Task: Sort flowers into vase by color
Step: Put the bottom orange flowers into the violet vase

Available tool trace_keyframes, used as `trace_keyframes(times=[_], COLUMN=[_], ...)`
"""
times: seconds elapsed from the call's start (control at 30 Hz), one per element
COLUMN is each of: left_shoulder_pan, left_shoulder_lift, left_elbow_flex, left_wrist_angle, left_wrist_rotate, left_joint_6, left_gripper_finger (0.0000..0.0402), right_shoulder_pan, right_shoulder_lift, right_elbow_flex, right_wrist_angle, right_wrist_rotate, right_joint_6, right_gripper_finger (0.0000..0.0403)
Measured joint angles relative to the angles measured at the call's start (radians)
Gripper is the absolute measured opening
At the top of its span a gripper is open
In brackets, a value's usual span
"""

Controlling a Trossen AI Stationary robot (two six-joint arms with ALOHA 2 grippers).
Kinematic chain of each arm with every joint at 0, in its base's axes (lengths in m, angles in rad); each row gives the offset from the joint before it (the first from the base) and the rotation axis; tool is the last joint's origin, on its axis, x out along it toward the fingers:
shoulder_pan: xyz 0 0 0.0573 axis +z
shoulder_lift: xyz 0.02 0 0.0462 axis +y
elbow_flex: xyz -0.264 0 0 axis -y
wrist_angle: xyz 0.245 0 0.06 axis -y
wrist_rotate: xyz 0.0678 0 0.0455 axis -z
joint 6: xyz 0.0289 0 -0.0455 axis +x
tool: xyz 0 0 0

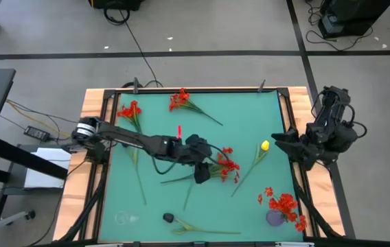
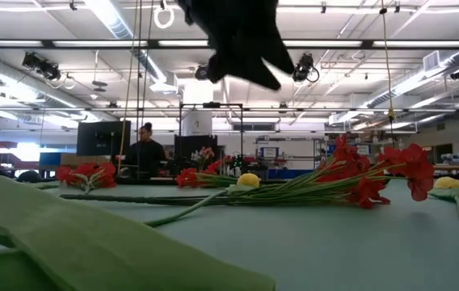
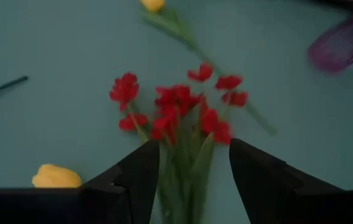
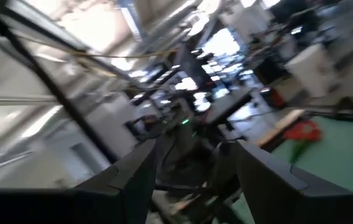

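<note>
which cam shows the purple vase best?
High view: the purple vase sits at the table's near right, red flowers in or over it. Left wrist view catches only a blurred purple edge. Low and right wrist views don't show it.

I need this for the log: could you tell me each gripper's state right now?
Left gripper: open, fingers well above the red flower spray.
Right gripper: open, holding nothing.
</note>
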Motion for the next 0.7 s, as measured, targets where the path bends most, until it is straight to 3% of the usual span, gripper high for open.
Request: trace_keyframes(times=[0.13, 0.27, 0.53, 0.7], left_shoulder_pan=[0.005, 0.011, 0.011, 0.011], left_shoulder_lift=[0.061, 0.106, 0.184, 0.235], left_elbow_flex=[0.000, 0.000, 0.000, 0.000], left_wrist_angle=[-0.022, -0.020, -0.041, -0.039], left_wrist_rotate=[0.021, 0.069, 0.086, 0.086], left_joint_6=[0.078, 0.123, 0.142, 0.143], left_gripper_finger=[0.0201, 0.0201, 0.0201, 0.0201], right_shoulder_pan=[-0.040, -0.060, -0.139, -0.190], right_shoulder_lift=[0.034, 0.074, 0.176, 0.242], right_elbow_flex=[0.000, 0.000, 0.000, 0.012], right_wrist_angle=[-0.001, 0.002, 0.000, -0.002], right_wrist_rotate=[0.060, 0.014, 0.002, -0.003], right_joint_6=[0.024, -0.023, 0.103, 0.129], right_gripper_finger=[0.0219, 0.0224, 0.0252, 0.0248])
